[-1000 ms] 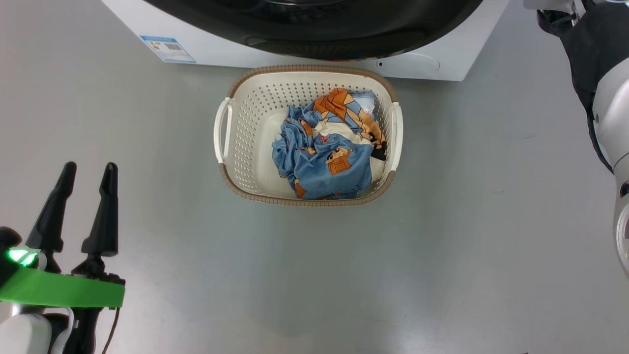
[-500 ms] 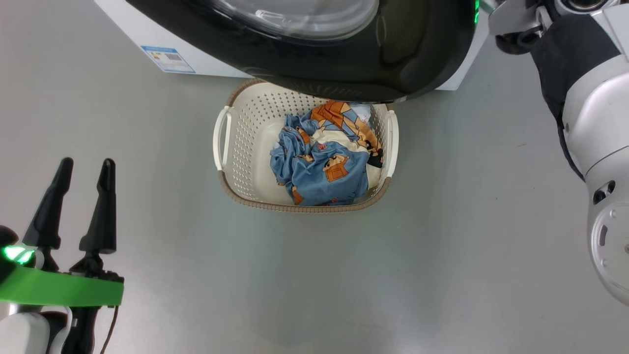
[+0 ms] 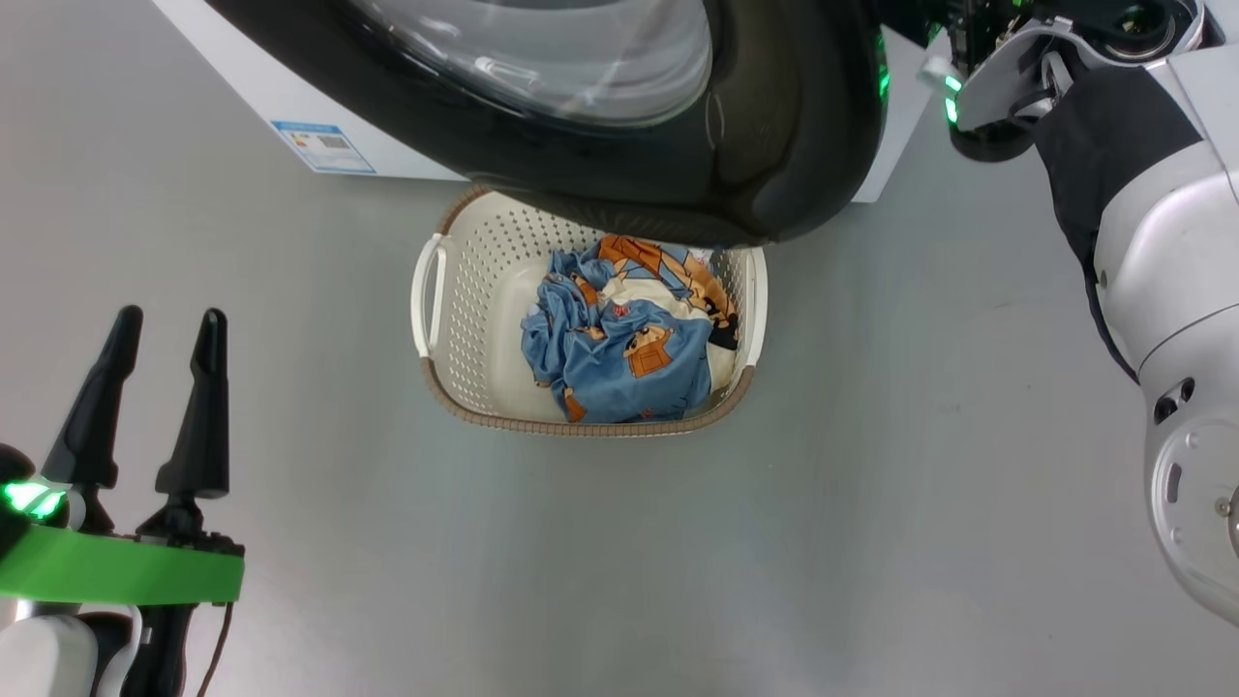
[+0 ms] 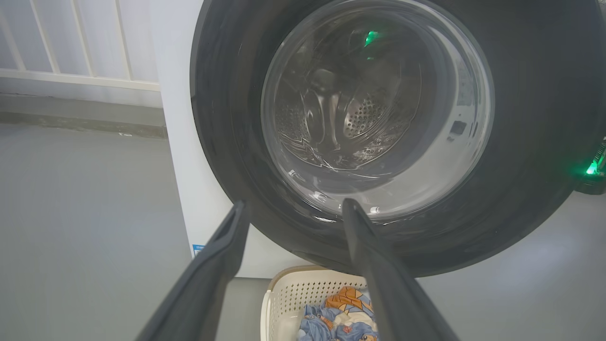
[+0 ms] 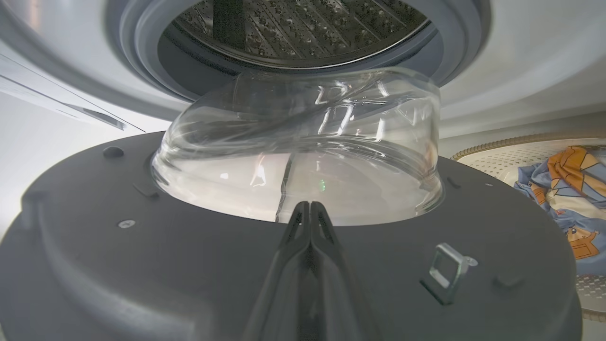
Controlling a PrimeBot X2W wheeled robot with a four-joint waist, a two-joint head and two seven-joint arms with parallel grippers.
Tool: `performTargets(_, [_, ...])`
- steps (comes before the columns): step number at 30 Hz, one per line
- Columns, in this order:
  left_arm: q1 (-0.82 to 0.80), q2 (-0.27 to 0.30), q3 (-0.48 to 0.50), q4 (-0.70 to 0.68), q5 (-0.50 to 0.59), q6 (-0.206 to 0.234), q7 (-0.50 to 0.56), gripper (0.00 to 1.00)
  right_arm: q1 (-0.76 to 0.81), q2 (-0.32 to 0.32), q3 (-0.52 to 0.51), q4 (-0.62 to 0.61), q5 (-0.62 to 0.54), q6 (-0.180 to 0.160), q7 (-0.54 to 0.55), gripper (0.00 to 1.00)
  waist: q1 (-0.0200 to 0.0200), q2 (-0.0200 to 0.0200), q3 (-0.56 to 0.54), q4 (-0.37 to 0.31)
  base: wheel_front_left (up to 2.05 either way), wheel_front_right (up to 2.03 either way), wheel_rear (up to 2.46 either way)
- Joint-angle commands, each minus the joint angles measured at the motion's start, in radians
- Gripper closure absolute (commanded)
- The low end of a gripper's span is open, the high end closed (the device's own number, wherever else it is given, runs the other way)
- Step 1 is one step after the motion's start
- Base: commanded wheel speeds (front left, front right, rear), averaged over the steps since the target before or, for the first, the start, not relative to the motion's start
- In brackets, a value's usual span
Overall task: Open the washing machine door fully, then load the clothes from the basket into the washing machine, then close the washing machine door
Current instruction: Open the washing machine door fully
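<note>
Frankly, the right hand (image 5: 310,208), pressed together and gripping nothing at the inner face of the half-open washing machine door (image 3: 774,145), could slip off, or the door could clip the basket (image 3: 581,427) of clothes (image 3: 619,348) on the floor (image 3: 871,484) beneath it, while the left hand (image 3: 171,318) hangs spread and idle.

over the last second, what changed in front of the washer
The washing machine door swung further open, out over the far end of the basket, with the shut right gripper at its inner face. The head view itself shifted too. Unchanged: the clothes lie in the basket, and the left gripper hangs open, holding nothing.
</note>
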Motion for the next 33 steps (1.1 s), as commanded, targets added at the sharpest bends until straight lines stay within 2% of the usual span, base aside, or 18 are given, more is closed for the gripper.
performTargets(1, [-0.002,0.043,0.041,-0.026,0.015,-0.002,-0.006,0.00,0.005,0.039,0.009,-0.024,0.017,0.002,0.016,1.00,0.0000,0.0000,-0.007,-0.002,0.00,0.00,0.00])
performTargets(13, [0.029,0.044,0.036,-0.031,0.036,-0.002,-0.006,0.00,0.124,0.039,0.123,-0.094,0.168,0.002,0.127,1.00,0.0000,0.0000,-0.075,-0.032,0.00,0.00,0.00])
performTargets(22, [0.046,0.041,0.029,-0.039,0.047,-0.002,-0.006,0.00,0.255,0.039,0.217,-0.180,0.264,0.002,0.142,1.00,0.0000,0.0000,-0.100,-0.045,0.00,0.00,0.00])
performTargets(33, [0.043,0.040,0.012,-0.036,0.049,-0.002,-0.006,0.00,0.422,0.039,0.424,-0.338,0.452,0.002,0.166,1.00,0.0000,0.0000,-0.119,-0.037,0.00,0.00,0.00])
